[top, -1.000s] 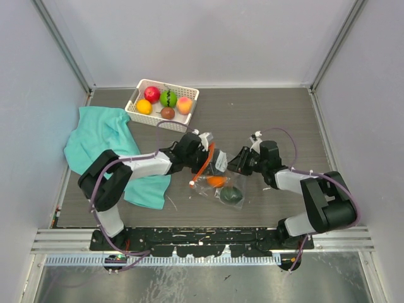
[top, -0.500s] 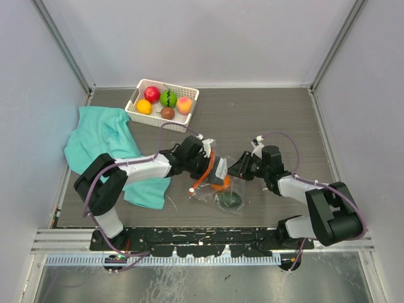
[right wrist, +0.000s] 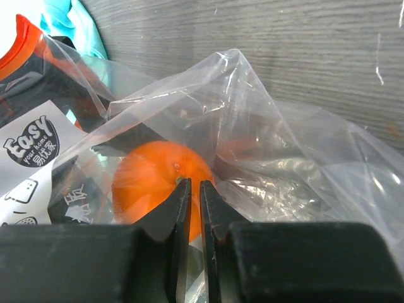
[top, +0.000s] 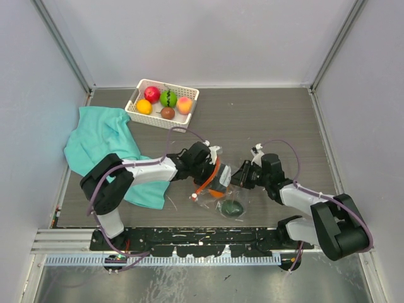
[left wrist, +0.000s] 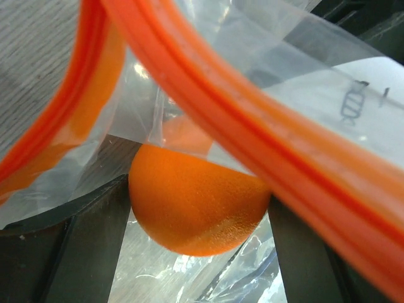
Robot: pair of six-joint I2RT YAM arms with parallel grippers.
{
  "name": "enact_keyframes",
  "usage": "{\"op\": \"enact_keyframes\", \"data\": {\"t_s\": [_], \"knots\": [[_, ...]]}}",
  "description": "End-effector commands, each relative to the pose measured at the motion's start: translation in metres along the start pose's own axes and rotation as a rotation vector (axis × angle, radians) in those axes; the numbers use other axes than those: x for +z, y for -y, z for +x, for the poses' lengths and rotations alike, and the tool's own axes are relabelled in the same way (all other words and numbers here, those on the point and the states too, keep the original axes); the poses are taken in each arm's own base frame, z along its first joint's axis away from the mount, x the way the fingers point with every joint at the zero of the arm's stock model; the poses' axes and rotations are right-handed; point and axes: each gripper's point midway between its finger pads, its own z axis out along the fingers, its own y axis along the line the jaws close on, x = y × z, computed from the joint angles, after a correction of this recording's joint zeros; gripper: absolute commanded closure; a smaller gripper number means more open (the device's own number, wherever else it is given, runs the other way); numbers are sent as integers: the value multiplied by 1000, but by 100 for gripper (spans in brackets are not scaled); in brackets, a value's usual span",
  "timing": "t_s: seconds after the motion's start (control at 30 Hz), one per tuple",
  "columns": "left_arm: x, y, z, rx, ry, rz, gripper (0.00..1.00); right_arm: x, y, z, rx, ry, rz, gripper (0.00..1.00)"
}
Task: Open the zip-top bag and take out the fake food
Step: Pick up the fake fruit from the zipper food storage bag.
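Note:
The clear zip-top bag [top: 226, 184] lies at the table's front middle, its orange-red zipper strip [left wrist: 221, 107] standing open. My left gripper [top: 216, 182] reaches in through the mouth and is shut on an orange fake fruit [left wrist: 196, 205], which sits between its dark fingers [left wrist: 69, 252]. My right gripper [top: 242, 177] is shut on a fold of the bag's plastic [right wrist: 252, 145]. Its fingertips [right wrist: 186, 196] nearly touch, and the orange fruit [right wrist: 154, 183] shows behind them, next to the white label [right wrist: 28, 148]. A dark green fruit [top: 231, 207] lies in the bag's near end.
A white slotted basket [top: 140, 88] at the back left holds red, green, peach, yellow and brown fruits. A teal cloth [top: 104, 139] lies at the left under my left arm. Grey walls stand on three sides.
Both grippers and the bag have shifted toward the front of the table. My left gripper has gone deeper into the bag's mouth, round the orange fruit.

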Motion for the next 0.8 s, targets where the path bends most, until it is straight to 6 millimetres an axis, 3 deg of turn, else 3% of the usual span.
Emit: {"op": "enact_keyframes", "data": {"t_s": [0.0, 0.17, 0.27, 0.43, 0.77], "knots": [[3, 12, -8, 18, 16, 13, 13, -1, -6, 4, -21, 11, -19, 84], [4, 10, -4, 7, 6, 0, 26, -3, -6, 9, -20, 10, -18, 85], [-3, 10, -5, 19, 8, -12, 40, -6, -4, 8, -31, 18, -7, 85], [-17, 9, -12, 0, 32, -10, 51, -8, 3, 9, -41, 26, 34, 84], [-52, -6, -26, -95, 97, 41, 53, -4, 18, 8, -34, 28, 95, 83]]}}
